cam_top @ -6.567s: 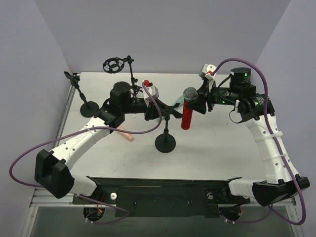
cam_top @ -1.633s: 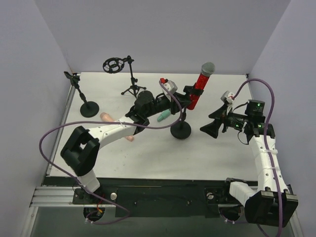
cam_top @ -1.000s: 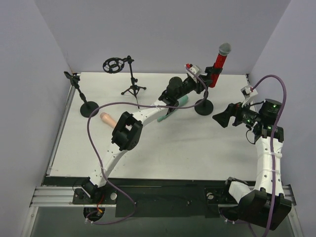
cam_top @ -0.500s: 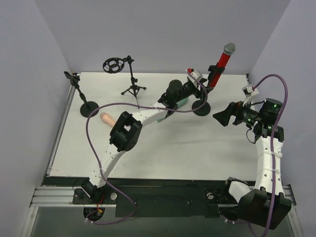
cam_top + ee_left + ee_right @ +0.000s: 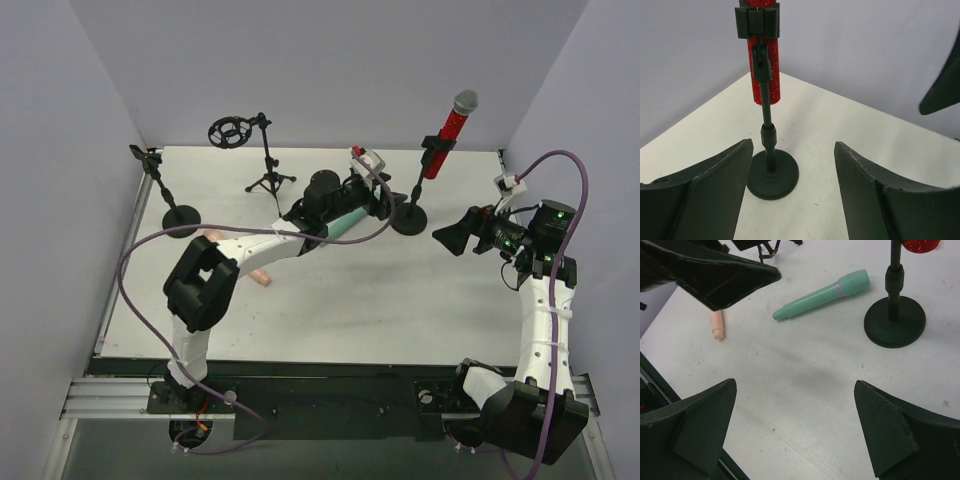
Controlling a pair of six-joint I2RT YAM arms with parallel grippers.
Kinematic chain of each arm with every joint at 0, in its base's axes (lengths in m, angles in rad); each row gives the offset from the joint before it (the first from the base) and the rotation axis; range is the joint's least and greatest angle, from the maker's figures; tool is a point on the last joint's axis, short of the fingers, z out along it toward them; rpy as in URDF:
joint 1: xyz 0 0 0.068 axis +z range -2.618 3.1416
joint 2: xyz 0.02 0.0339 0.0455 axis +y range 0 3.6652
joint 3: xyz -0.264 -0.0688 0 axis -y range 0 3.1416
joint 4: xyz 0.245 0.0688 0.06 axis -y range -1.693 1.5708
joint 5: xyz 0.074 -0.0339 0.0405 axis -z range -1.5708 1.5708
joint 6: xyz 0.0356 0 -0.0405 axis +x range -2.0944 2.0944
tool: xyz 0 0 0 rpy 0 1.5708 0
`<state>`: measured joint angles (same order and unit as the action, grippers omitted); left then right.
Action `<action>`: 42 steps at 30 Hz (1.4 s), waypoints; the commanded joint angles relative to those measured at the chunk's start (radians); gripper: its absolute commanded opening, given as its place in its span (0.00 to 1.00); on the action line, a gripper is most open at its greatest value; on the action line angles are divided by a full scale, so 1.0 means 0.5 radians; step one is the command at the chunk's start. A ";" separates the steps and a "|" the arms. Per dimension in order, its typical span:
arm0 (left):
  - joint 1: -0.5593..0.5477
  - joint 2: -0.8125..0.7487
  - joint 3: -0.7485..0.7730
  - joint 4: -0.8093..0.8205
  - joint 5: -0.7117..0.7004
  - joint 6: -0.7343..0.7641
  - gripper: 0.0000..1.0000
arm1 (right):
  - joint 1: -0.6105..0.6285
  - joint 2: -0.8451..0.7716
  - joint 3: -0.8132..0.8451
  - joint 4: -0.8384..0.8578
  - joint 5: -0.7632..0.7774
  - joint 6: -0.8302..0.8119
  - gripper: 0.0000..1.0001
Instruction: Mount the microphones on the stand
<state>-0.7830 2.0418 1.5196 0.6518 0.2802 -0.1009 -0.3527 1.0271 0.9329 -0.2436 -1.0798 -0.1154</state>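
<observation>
- The red microphone (image 5: 448, 128) loses its head off the top edge of the left wrist view, so only the glittery body shows there.
- The pink microphone (image 5: 716, 324) is mostly hidden under the left arm from above. Only the two ends poke out.
- The green microphone (image 5: 822, 293) lies flat on the bench (image 5: 380, 300), near the stand's base. It's half covered by the arm in the top view.
- From above, the red one has a silver mesh head. It sits tilted in the clip of the stand (image 5: 771, 172), far right on the bench.
- The left gripper (image 5: 792, 145) is spread wide, with the stand just ahead and not touching.
- The right gripper (image 5: 795, 385) is also wide apart, holding nothing.
- A round-base stand (image 5: 168, 200) and a tripod stand (image 5: 262, 160) are far left.
</observation>
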 commanded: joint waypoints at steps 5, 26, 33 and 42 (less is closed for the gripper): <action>0.035 -0.984 -0.333 -0.834 0.332 -0.540 0.78 | 0.363 -0.042 0.095 -0.185 -0.056 0.346 0.95; 0.084 -1.958 -1.659 0.270 0.332 -2.759 0.00 | 1.230 0.004 0.128 -0.019 -0.390 0.879 0.00; 0.109 -1.945 -1.662 0.231 0.369 -2.625 0.00 | 1.157 0.014 0.073 -0.034 -0.405 0.738 0.00; 0.268 -2.362 -2.068 -0.584 -0.808 -0.722 0.80 | 0.724 -0.112 -0.046 -0.574 -0.187 -0.453 0.94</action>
<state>-0.6880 0.9653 0.6403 0.4095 0.2146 -0.8719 0.0723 1.0275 0.9466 -0.4061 -1.1904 -0.0517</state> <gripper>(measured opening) 0.725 0.914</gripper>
